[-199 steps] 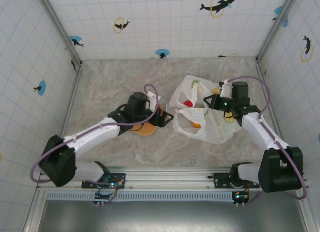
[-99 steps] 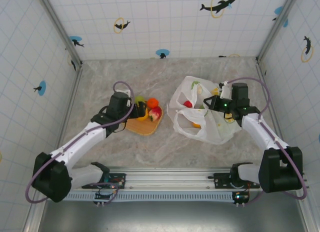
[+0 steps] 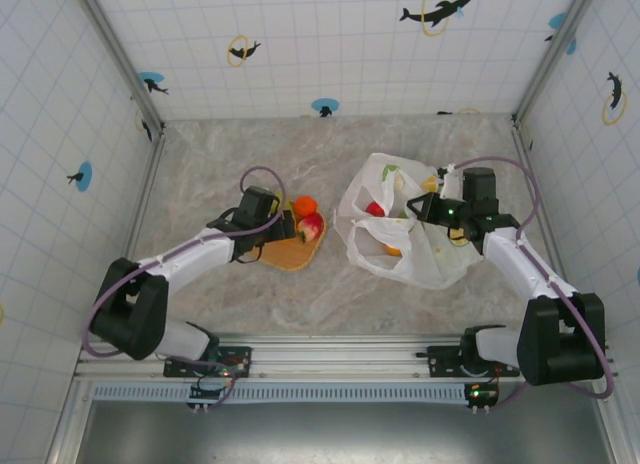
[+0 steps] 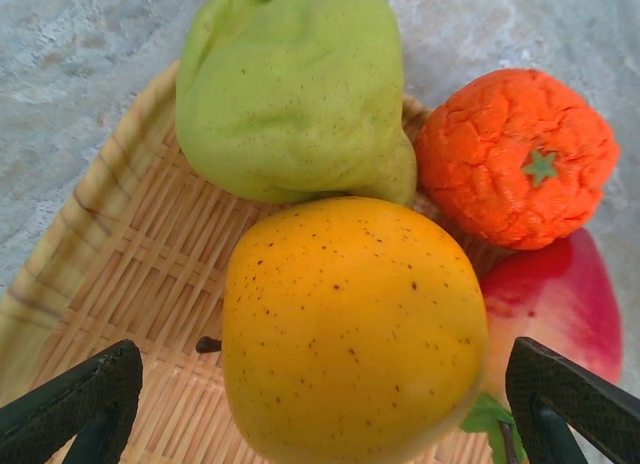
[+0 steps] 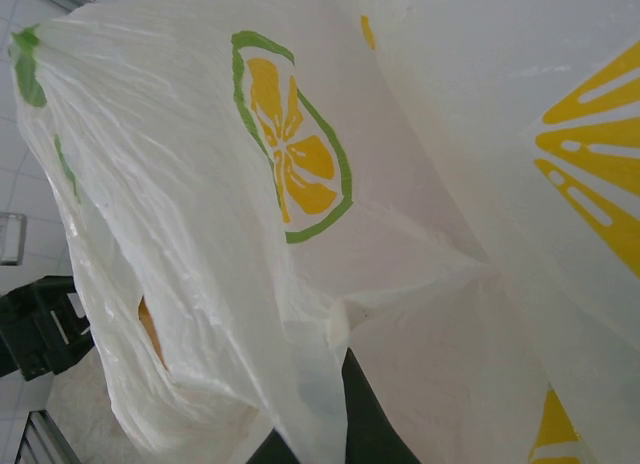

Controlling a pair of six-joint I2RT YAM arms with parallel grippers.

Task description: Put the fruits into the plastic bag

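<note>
My right claw [image 3: 425, 206] is clamped on the plastic bag [image 3: 425, 264] with two fruits [image 3: 376, 208] showing inside, while my left claw [image 3: 286, 224] gapes apart around the yellow fruit [image 4: 350, 324], one of four on the mat [image 3: 292, 256].

top external high behind both arm bases, looks down on whole table [image 3: 250, 304], left wrist very close above fruits [image 4: 350, 324] on woven mat [image 4: 130, 284], right wrist hard against plastic bag [image 5: 200, 184], overhead shares both spots

Yellow fruit [image 4: 350, 334], green fruit [image 4: 290, 94], orange fruit [image 4: 515, 154], red fruit [image 4: 555, 304] touching, centre-left. Lemon-print plastic bag [image 3: 432, 262] right, crumpled, bagged fruits [image 3: 376, 208] inside.
</note>
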